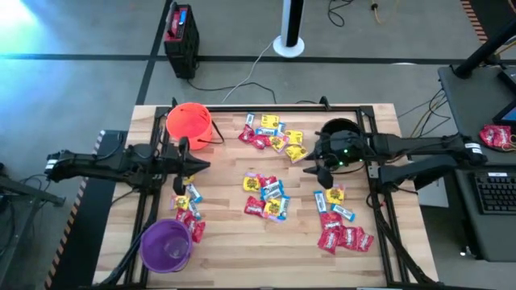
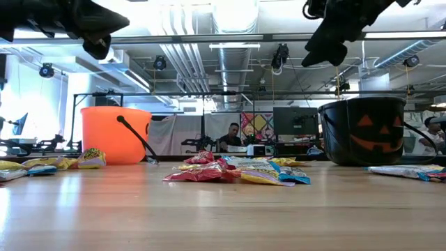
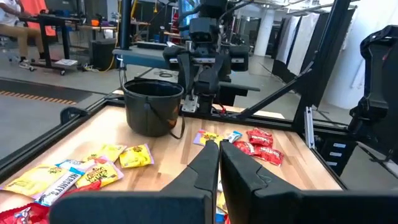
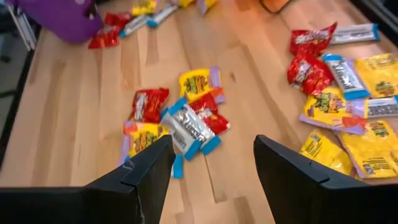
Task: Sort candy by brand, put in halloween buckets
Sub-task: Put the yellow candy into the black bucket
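Small wrapped candies in red, yellow and blue-and-white lie in loose clusters on the wooden table: one at the far middle (image 1: 274, 135), one in the centre (image 1: 266, 196), one near right (image 1: 339, 225), and one by the purple bucket (image 1: 187, 211). The orange bucket (image 1: 189, 123) stands far left, the black bucket (image 1: 343, 133) far right and partly under my right arm, and the purple bucket (image 1: 167, 244) near left. My left gripper (image 1: 203, 167) (image 3: 219, 149) is shut and empty, raised near the orange bucket. My right gripper (image 1: 316, 171) (image 4: 211, 149) is open and empty, raised above the table beside the black bucket.
Black frame rails (image 1: 372, 173) run along the table's left, right and far sides. A black box (image 1: 181, 32) and a white stand base (image 1: 289, 44) sit on the floor beyond the far edge. A side desk to the right carries a red bag (image 1: 497, 135) and a keyboard (image 1: 493, 192).
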